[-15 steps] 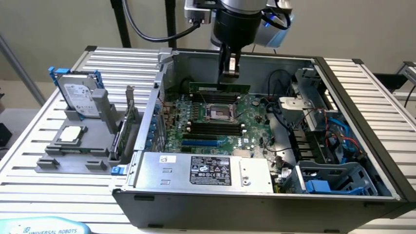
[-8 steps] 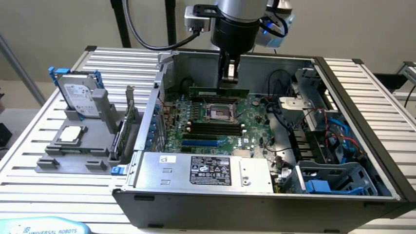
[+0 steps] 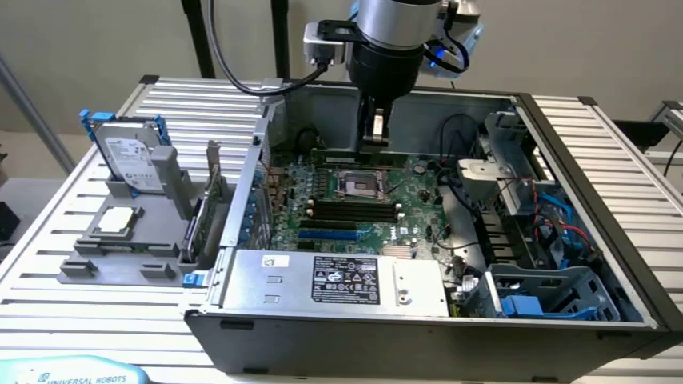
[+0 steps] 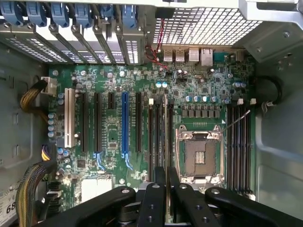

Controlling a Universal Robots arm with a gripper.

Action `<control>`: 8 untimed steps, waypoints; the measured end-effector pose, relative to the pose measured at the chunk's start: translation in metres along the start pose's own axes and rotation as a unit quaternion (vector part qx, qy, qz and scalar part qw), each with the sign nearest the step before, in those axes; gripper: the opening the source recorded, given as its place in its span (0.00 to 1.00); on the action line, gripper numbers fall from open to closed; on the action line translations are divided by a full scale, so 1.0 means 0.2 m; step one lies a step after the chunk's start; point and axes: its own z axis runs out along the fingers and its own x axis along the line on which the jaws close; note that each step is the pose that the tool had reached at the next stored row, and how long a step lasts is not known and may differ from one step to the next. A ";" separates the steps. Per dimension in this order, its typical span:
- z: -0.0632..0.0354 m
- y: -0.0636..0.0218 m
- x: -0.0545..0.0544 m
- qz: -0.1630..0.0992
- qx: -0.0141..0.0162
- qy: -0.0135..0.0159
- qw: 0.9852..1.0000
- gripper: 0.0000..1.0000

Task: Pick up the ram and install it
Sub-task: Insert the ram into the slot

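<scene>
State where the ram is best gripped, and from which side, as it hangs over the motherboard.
Grip the two flat faces along the upper long edge, coming from above. The ram is a thin stick standing on edge, pinched so between the jaws of the gripper, which leaves its lower contact edge free toward the memory slots.

A ribbed aluminium table [image 3: 192, 100] stands before a plain pale wall [image 3: 96, 32].
</scene>
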 end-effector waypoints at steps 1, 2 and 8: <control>0.009 -0.002 0.00 0.000 0.000 0.000 1.000 0.14; 0.017 -0.005 0.00 0.000 0.000 0.000 1.000 0.14; 0.071 -0.025 0.00 0.001 0.000 0.000 1.000 0.14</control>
